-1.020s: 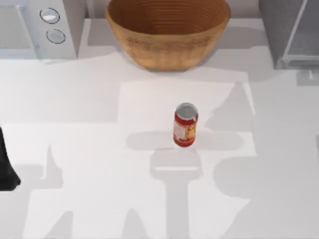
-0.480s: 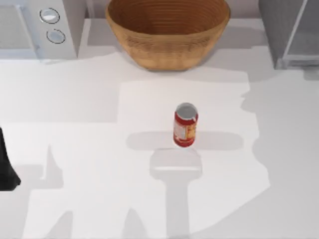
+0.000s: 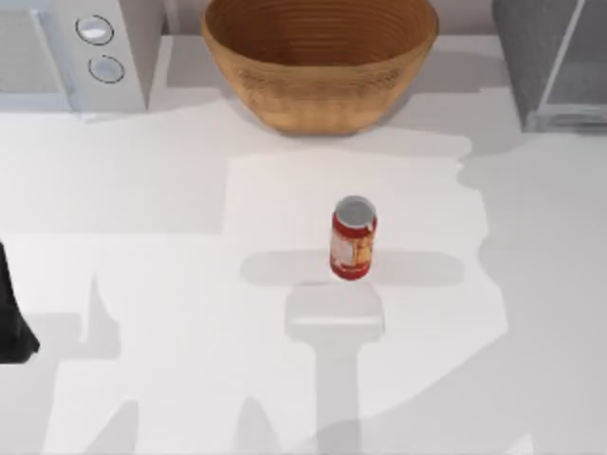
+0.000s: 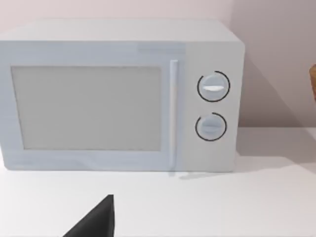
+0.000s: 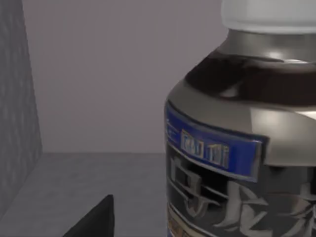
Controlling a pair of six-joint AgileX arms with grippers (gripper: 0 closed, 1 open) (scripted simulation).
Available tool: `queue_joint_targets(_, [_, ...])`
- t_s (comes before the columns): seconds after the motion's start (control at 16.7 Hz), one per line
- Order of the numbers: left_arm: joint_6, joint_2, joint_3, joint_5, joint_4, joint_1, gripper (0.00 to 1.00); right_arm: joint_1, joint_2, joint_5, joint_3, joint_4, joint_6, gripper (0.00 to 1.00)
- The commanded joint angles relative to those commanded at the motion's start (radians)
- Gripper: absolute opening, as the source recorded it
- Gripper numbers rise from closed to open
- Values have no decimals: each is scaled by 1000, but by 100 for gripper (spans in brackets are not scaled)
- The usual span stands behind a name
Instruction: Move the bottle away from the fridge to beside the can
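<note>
Left arm parked at table's left edge, mostly cut off; left gripper's fingers can't be made out. Can upright mid-table, fridge cropped far right. Bottle looms right before the right gripper; grip state unclear.

Bottle and fridge partly cropped.

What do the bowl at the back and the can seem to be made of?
The bowl looks woven, wicker or rattan: tan, matte, with ringed ridges inside. The can looks like metal: a dull silver top above a printed red and yellow label, though the label's own stock is unclear.
</note>
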Motion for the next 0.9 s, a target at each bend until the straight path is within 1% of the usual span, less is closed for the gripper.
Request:
queue_joint_targets(0.24, [0, 0, 0, 0, 0, 0, 100, 13, 70, 14, 130, -59, -1, 100])
queue_joint_targets(0.54, [0, 0, 0, 0, 0, 0, 100, 16, 82, 16, 152, -70, -1, 100])
queue_joint_targets(0.9, [0, 0, 0, 0, 0, 0, 100, 16, 82, 16, 152, -70, -1, 55])
